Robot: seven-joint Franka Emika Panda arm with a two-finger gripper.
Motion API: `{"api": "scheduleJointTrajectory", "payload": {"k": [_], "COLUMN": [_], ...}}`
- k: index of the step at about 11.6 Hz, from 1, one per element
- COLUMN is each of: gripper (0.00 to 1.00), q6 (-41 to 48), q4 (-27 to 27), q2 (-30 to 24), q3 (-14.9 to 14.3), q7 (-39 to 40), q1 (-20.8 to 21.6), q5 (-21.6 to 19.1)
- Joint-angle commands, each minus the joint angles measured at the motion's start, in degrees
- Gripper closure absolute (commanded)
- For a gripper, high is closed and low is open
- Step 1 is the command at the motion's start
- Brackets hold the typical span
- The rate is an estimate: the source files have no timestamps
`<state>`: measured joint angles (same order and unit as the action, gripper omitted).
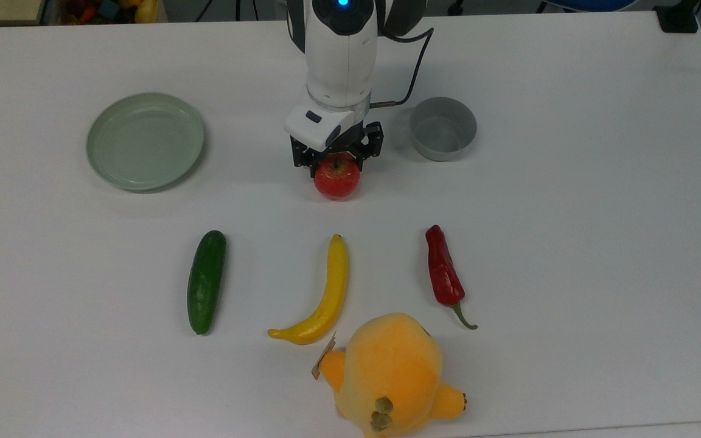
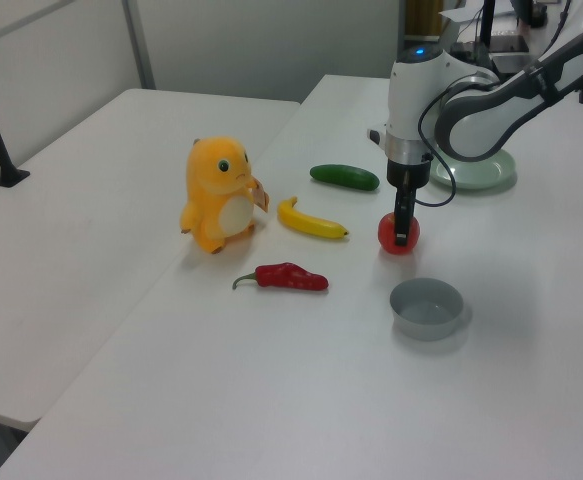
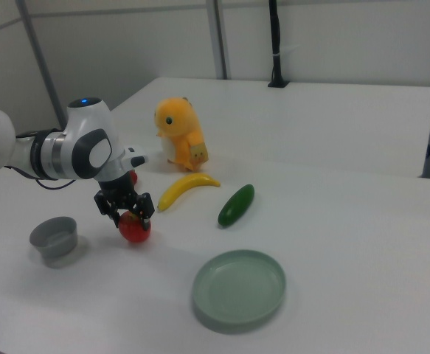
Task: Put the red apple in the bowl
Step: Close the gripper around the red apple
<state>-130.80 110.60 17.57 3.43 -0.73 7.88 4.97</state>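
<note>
Glossy white rounded arm (image 1: 339, 55) with grey joint bands, a blue light on top (lit), black cable (image 1: 414, 67), black gripper (image 1: 337, 159).

- The gripper (image 2: 402, 236) points straight down, with its fingers on the red apple (image 2: 398, 236).
- The bowl (image 2: 427, 307) stands nearer on the white tabletop (image 2: 301, 390), apart from the apple.
- A banana (image 2: 311, 220) lies to the left view's left of the apple.

One red apple (image 1: 337, 178), one grey bowl (image 1: 443, 128), one pale-green plate (image 1: 145, 141), one cucumber (image 1: 206, 281), one banana (image 1: 321, 295), one red chili pepper (image 1: 443, 271), one orange plush toy (image 1: 390, 374), one robot arm (image 1: 338, 55).
</note>
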Motion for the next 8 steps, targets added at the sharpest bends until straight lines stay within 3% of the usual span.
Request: {"api": "scheduleJointTrajectory", "payload": {"k": [1, 8], "gripper": [0.93, 0.96], "q6": [-2.62, 1.93], "q4": [1.11, 0.24], "q2": [0.01, -6.48], "q3": [0.18, -0.17], "q7": [-1.11, -1.11], "q1": [-0.32, -0.85], "q5": [1.27, 0.92]}}
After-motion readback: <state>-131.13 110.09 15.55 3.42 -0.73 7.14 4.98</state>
